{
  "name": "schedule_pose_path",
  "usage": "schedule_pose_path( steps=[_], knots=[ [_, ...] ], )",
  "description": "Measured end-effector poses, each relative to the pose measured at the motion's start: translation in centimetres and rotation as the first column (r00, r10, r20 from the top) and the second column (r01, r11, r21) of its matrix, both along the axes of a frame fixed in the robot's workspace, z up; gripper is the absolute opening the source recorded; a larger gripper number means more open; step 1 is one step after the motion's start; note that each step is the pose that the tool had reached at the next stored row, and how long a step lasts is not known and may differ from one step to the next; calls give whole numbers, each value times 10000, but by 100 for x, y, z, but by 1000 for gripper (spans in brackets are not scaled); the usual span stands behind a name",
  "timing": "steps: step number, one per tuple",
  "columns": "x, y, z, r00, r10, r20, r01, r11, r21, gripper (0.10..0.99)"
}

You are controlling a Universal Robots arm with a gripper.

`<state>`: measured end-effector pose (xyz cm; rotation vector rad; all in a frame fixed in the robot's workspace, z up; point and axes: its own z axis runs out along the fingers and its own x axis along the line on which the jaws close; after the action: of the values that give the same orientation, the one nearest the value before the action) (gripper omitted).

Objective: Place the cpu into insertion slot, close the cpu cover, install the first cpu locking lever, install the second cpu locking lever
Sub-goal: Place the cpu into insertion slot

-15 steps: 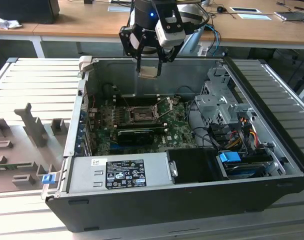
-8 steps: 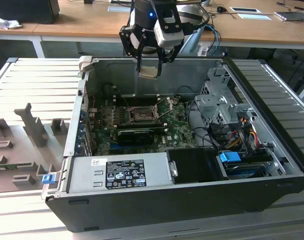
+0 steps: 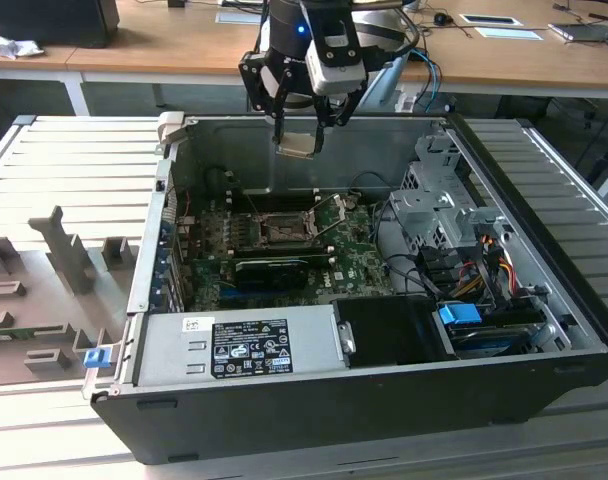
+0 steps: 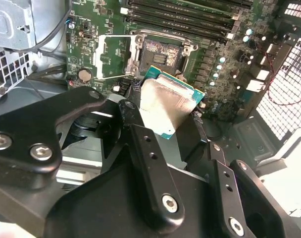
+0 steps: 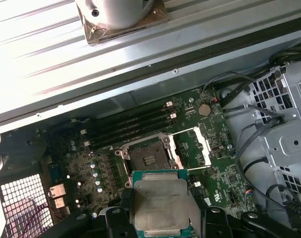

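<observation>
Starting at 9 o'clock in the exterior view, a grey fixture tray (image 3: 54, 270) with upright blocks lies beside the open computer case (image 3: 284, 410). Inside the case the green motherboard (image 3: 224, 260) lies flat.

Over the case's far wall, at about 12 o'clock, hangs the gripper (image 3: 302, 125), its black fingers pinching the cpu (image 3: 297, 144) by two opposite edges. The chip is in the air, well clear of the board. The insertion slot (image 3: 282, 229) lies at 6 o'clock from it in that view, bare, with its pin field exposed. In the first wrist view the cpu cover (image 5: 203, 147) is swung open beside the socket, its square window showing the board behind.

I'd say this is the first step, the placing, not yet done. As I judge it, seating the chip calls for it to be held level and squared edge-for-edge with the socket frame, and set down without sliding across the pins.

The cpu in both wrist views (image 4: 165, 106) is a dull silver-grey plate with notched corners on a thin green board. In the exterior view its top looks tan, and it seems slightly tilted.

At 3 o'clock sits a perforated metal drive cage (image 3: 434, 200) with cable bundles.
</observation>
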<state>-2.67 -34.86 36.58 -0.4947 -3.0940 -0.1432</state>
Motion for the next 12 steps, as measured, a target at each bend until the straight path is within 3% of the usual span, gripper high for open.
schedule_pose_path(
  steps=[12],
  knots=[
    [0, 0, -2, 9991, -421, 0, 421, 9991, 1, 529]
  ],
)
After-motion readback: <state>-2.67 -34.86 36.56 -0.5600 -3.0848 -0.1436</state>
